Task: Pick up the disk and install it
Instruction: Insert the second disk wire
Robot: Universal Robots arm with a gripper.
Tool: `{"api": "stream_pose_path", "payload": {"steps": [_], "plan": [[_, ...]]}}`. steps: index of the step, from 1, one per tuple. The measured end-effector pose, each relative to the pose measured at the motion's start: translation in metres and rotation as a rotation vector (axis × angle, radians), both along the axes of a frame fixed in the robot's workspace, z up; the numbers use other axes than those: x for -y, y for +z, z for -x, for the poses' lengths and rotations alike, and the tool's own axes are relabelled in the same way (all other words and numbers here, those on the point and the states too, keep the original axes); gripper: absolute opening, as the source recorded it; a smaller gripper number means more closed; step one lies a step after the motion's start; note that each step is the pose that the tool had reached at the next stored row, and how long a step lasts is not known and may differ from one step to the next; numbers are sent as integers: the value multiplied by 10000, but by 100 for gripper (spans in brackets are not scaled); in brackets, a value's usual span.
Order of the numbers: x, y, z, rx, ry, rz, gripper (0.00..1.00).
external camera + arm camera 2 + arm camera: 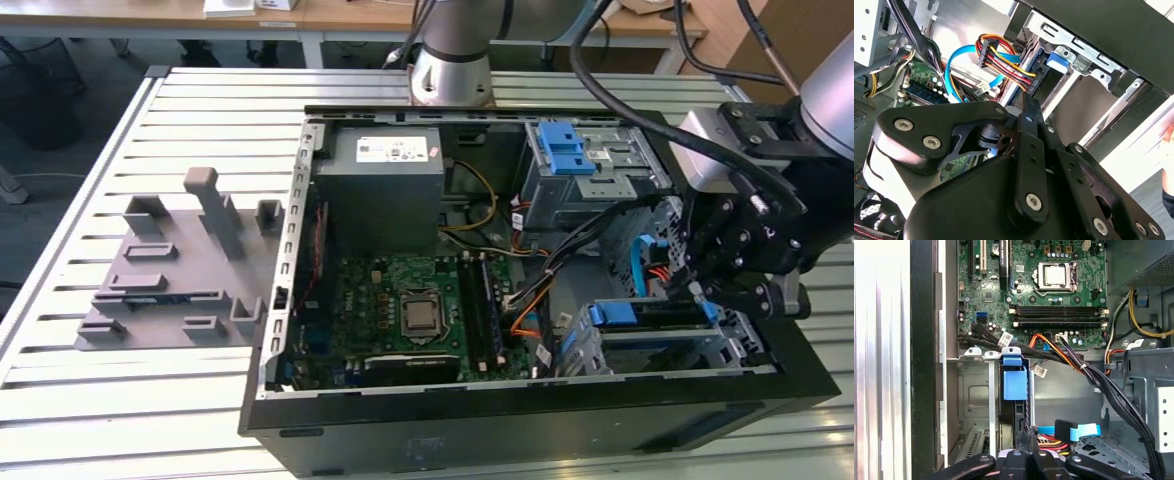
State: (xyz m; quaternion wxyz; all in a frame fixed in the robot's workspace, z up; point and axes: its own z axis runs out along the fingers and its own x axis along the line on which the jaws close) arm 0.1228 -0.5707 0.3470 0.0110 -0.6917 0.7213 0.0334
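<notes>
The disk (1015,382) stands on edge in a slot of the lower drive cage (971,400), with its blue carrier tab at the slot's mouth. In the exterior view, that blue carrier (617,314) shows in the cage at the case's near right corner. My gripper (697,288) hangs over the cage at the exterior view's right. Its fingers (1026,450) are pressed together and shut. The fingertips (1026,107) sit right at the rear end of the disk (1058,59). I cannot tell whether they touch it.
The open computer case (287,300) lies on a slatted metal table. Inside are the motherboard (414,310), a grey power-supply box (387,170) and an upper drive cage with a blue bracket (567,150). Cable bundles (1089,375) run beside the lower cage. A grey fixture (180,260) stands at the exterior view's left.
</notes>
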Motion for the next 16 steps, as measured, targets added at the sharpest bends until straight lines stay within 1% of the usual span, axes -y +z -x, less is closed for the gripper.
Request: {"api": "stream_pose_path", "payload": {"steps": [3, 11, 14, 16], "plan": [[0, 1, 21, 2, -2, 1, 11], [0, -1, 137, 19, 0, -2, 11], [0, 7, 151, 27, 0, 1, 11], [0, 24, 152, 30, 1, -1, 11]]}}
